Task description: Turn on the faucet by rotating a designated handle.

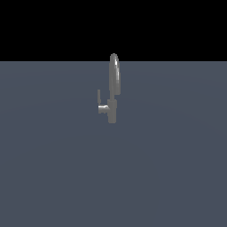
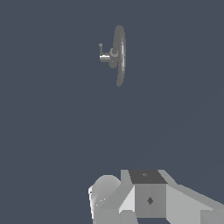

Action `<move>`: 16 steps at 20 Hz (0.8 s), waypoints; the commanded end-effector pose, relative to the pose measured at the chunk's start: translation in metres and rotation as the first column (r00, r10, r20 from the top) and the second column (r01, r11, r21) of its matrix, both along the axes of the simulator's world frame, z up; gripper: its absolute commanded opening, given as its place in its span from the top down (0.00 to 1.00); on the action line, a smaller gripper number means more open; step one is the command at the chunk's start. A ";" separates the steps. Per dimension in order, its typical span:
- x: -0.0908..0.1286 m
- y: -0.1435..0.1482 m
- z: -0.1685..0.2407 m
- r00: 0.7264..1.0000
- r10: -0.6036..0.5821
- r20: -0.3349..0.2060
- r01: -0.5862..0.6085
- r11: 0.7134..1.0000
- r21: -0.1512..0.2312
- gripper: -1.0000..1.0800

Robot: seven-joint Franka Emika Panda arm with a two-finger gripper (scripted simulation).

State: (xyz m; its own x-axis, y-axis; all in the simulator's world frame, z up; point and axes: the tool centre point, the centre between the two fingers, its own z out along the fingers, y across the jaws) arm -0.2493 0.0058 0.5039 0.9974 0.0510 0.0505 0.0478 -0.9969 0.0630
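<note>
Claw position cannot be judged: only the arm's body (image 2: 148, 197) is seen, fingers hidden. Well apart, the faucet (image 1: 113, 88) is stood upright on the grey floor (image 1: 53, 168), its handle (image 1: 99, 96) (a thin lever) untouched, so an approach is presumably pending.

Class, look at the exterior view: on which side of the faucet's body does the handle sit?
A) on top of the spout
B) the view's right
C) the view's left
C: the handle rises from a short stub off the faucet body, toward the exterior view's left.
</note>
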 end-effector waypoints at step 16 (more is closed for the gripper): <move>0.002 -0.011 0.009 0.999 -0.039 0.016 0.039 0.999 -0.005 1.00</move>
